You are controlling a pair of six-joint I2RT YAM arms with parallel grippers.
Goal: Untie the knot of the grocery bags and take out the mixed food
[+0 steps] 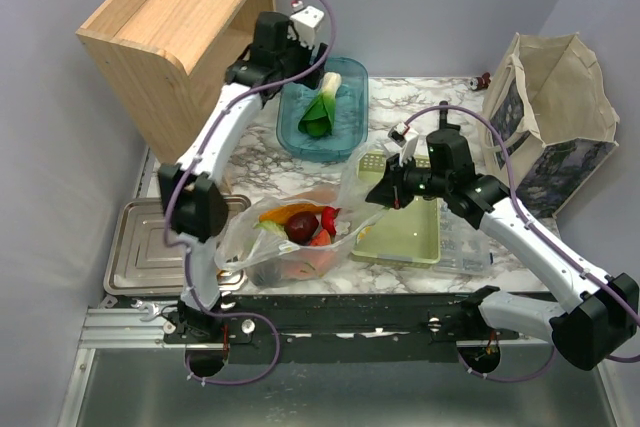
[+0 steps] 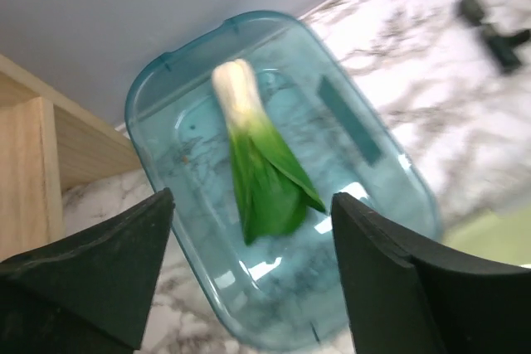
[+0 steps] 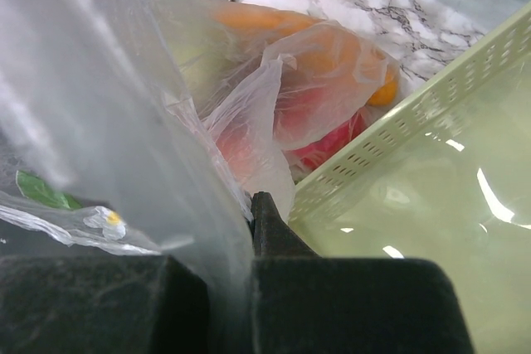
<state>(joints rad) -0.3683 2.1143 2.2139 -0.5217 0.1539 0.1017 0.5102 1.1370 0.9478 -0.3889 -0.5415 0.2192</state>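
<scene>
Seeing L tool (image 2: 249, 215) spread wide, empty, hovering over blue tub (image 2: 390, 163) at far edge of table (image 1: 400, 107), mid. Leafy veg (image 2: 257, 172) lying flat inside tub. R tool (image 1: 385, 195) pressed together on a fold of grocery bag (image 1: 245, 242) film, holding the mouth up beside green basket (image 1: 405, 237). Bag body slumped at near edge of table, left of centre, mouth looking open, apple (image 1: 301, 227) + other red/orange food on top.

Risks, IMO:
- Hauling R higher → stretching/tearing thin film, or tipping bag toward near edge and rolling round stuff off table.
- Letting go w/ R → collapsing mouth over food, leaving L digging blind.
- Bringing L back in low → snagging film, dragging whole bag.

Suggest holding R steady, entering from above, taking apple first.
</scene>
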